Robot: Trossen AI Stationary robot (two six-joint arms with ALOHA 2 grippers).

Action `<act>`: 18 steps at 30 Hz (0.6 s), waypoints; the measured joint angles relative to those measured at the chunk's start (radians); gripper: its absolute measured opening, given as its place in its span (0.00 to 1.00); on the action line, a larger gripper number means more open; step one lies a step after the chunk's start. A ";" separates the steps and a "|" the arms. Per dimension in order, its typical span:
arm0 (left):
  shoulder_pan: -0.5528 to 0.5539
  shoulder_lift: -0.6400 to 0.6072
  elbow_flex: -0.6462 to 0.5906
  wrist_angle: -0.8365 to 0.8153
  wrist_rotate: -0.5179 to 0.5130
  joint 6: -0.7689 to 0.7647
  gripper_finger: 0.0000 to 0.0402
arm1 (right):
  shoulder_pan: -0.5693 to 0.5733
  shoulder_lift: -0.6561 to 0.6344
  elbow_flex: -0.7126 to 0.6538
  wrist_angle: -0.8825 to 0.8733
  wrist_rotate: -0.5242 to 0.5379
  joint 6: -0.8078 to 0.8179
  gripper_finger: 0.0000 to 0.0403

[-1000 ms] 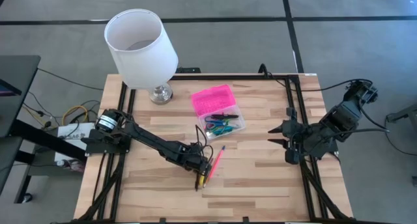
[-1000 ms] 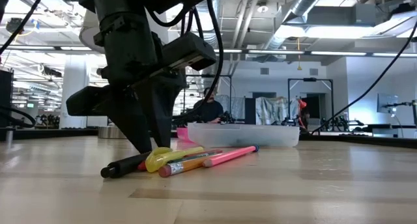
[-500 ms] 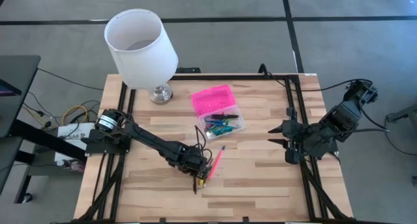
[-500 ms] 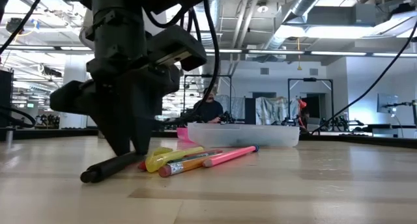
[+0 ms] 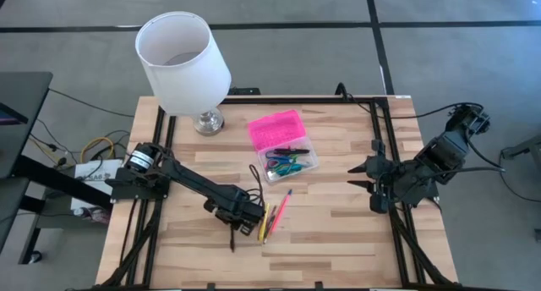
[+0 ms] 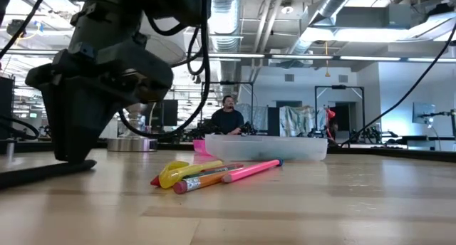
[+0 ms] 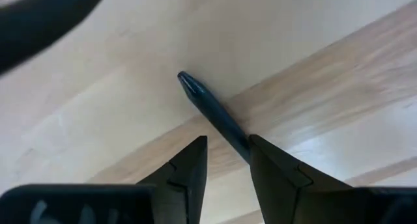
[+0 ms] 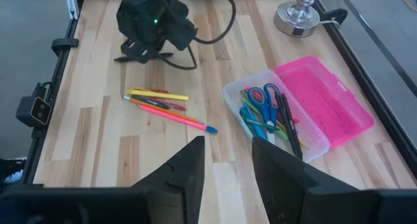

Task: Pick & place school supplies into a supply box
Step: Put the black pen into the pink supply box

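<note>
The black pen [image 7: 215, 110] lies between the fingers of the left gripper [image 7: 227, 160], which is part open low over the table [image 5: 338, 232]; the tip of the pen sticks out in front of the fingers. Just beside this gripper, five more items lie loose on the wood: a yellow marker [image 6: 173, 174], an orange pencil [image 6: 203, 177], a pink pencil [image 6: 249, 169], a red pen and a dark one. The supply box [image 5: 292, 166] stands open a little further away, its pink lid [image 5: 277, 129] folded back flat. Inside the clear base are scissors [image 8: 255, 98] and several pens. The right gripper [image 5: 362, 176] waits at the right edge of the table, its fingers apart and empty. A lamp [image 5: 183, 61] stands at the far left corner.
</note>
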 joint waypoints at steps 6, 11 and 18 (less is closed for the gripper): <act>-0.001 -0.002 0.001 0.020 0.021 -0.011 0.26 | 0.000 0.000 0.000 0.000 0.000 -0.001 0.30; -0.023 -0.003 0.002 0.024 0.019 -0.098 0.26 | 0.000 0.000 0.000 0.000 0.000 -0.017 0.30; -0.101 -0.005 0.003 0.029 -0.030 -0.298 0.26 | 0.000 0.000 0.000 -0.001 0.000 -0.029 0.30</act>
